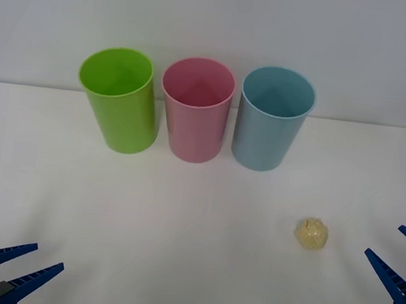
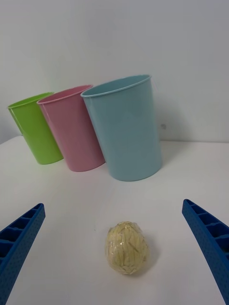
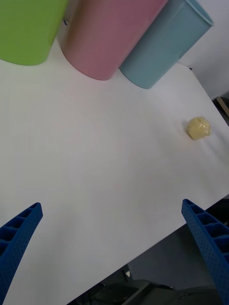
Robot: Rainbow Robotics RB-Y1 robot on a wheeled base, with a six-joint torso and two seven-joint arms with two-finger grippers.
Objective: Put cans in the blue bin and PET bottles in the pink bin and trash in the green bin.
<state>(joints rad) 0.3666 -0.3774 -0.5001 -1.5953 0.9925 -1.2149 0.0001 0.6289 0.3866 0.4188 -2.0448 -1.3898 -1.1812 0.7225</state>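
One piece of trash (image 1: 311,233) lies on the white surface (image 1: 177,238), right of centre, well apart from the green bin (image 1: 119,99). Right hand (image 1: 399,259) open beside it, still; next: straddle, close. Left hand (image 1: 17,263) open, idle.

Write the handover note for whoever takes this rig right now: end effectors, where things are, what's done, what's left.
Right end effector: open, empty, raised at the table's right edge, facing the trash.
Left end effector: open, empty, at the near left corner.
Bins stand in a row at the back: green bin on the left, pink bin in the middle, blue bin on the right.
Done: nothing sorted yet; the trash lies on the table in front of the blue bin.
Left: grasp the trash, drop it in the green bin.
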